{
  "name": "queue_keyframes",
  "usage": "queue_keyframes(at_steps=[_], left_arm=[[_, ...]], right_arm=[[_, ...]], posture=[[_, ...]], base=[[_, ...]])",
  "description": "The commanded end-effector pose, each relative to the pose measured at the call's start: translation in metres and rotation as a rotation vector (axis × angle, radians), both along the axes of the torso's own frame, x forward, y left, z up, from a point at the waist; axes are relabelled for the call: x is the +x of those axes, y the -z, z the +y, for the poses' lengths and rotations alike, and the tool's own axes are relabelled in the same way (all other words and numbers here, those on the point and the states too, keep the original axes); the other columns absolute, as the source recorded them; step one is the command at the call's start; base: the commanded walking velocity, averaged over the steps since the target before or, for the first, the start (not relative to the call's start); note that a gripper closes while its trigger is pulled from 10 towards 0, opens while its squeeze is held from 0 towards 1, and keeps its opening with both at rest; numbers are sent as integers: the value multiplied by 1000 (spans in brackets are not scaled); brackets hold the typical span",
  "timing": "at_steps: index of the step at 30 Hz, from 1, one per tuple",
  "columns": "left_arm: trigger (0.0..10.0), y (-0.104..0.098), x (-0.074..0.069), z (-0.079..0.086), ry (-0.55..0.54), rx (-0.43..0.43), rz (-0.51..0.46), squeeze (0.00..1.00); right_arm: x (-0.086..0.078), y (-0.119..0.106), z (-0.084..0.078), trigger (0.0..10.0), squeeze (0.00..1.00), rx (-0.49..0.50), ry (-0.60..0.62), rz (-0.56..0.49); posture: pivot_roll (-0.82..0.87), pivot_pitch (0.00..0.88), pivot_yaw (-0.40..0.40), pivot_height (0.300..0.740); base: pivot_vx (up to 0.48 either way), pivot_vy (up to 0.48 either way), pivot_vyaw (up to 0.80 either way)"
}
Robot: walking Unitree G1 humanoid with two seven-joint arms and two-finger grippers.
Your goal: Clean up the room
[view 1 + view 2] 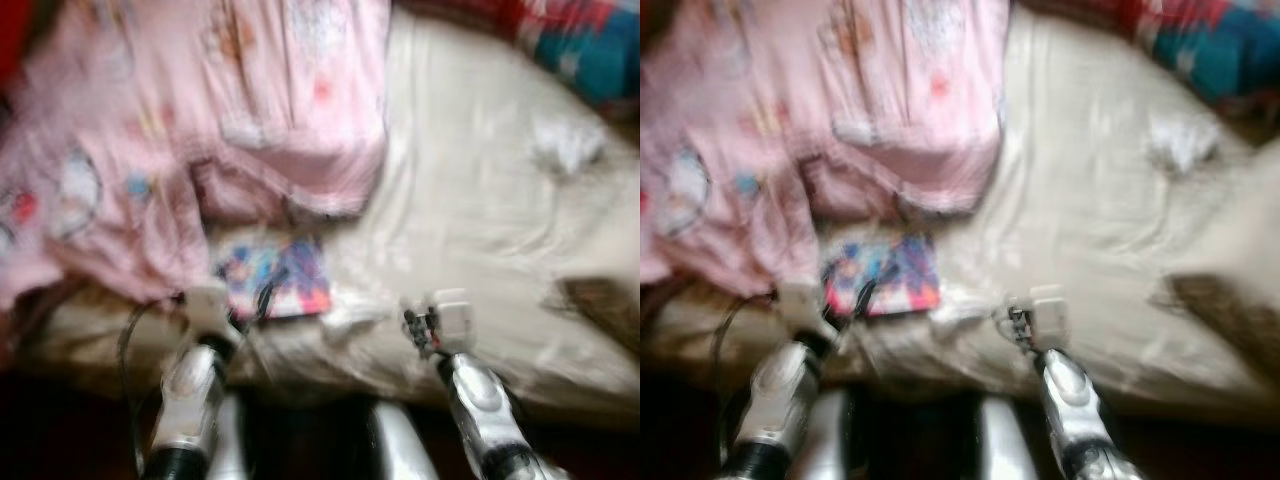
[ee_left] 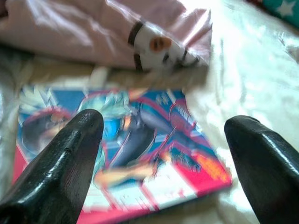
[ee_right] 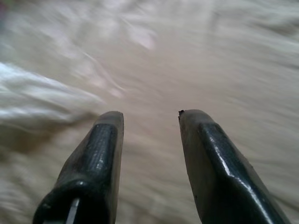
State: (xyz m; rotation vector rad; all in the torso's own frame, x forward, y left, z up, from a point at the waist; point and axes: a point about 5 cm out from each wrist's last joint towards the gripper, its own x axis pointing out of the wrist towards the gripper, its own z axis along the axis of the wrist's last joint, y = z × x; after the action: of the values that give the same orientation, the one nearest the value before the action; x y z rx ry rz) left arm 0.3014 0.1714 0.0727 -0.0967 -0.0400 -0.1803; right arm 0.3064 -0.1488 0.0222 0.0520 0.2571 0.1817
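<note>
1. At the left of the blurred head views, a pink blanket point(image 1: 150, 150) printed with cartoon figures is seen heaped over the left half of the bed point(image 1: 470, 200); its lower fold hangs just above the book.
2. The left hand point(image 2: 163, 154) is held low over the near edge of the bed, with its two black fingers point(image 2: 60, 163) set wide apart and nothing clamped between them. In the left wrist view the gap between them is aimed at the book.
3. A colourful book point(image 1: 273, 275) is seen lying flat on the cream sheet, near the bed's front edge and just ahead of the left hand. Its cover is printed in blue, pink and red. The long axis cannot be told with certainty through the blur; in the head views one long edge appears turned toward the robot, the far edge lying just clear of the pink blanket.
4. A black finger of the left hand is made out crossing the book's near left corner.
5. Only bare cream sheet is seen just right of the book.
6. The right hand point(image 3: 149, 140) is held over bare cream sheet, well apart from the book, with its fingers point(image 3: 105, 154) parted and nothing gripped.
7. Farther right, a white crumpled wad point(image 1: 565, 145) is seen on the sheet, well apart from the book.
8. A red and teal patterned cloth point(image 1: 580, 40) is seen at the far right corner.
9. A brown patch point(image 1: 600, 300) is seen at the right edge.
</note>
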Motion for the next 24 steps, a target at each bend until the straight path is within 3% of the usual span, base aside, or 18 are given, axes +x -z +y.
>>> queue_keyframes(at_steps=[1, 3, 13, 24], left_arm=[[10000, 13, -10, 7, -28, -11, 55, 0], [10000, 11, -10, 6, -26, -10, 48, 0], [10000, 3, -12, 10, -45, -14, 25, 0], [10000, -9, -14, 11, -49, -14, -6, 0]], right_arm=[[0, 2, 8, 10000, 114, 15, -29, 19], [3, -1, 10, 10000, 1000, 25, -41, 20], [21, -18, 22, 10000, 1000, 6, -156, 21], [36, -33, 27, 10000, 1000, -7, -181, 37]], posture=[[98, 342, -77, 620], [104, 345, -78, 620], [143, 374, -71, 620], [170, 409, -60, 620]], base=[[0, 0, 0], [0, 0, 0], [0, 0, 0], [0, 0, 0]])
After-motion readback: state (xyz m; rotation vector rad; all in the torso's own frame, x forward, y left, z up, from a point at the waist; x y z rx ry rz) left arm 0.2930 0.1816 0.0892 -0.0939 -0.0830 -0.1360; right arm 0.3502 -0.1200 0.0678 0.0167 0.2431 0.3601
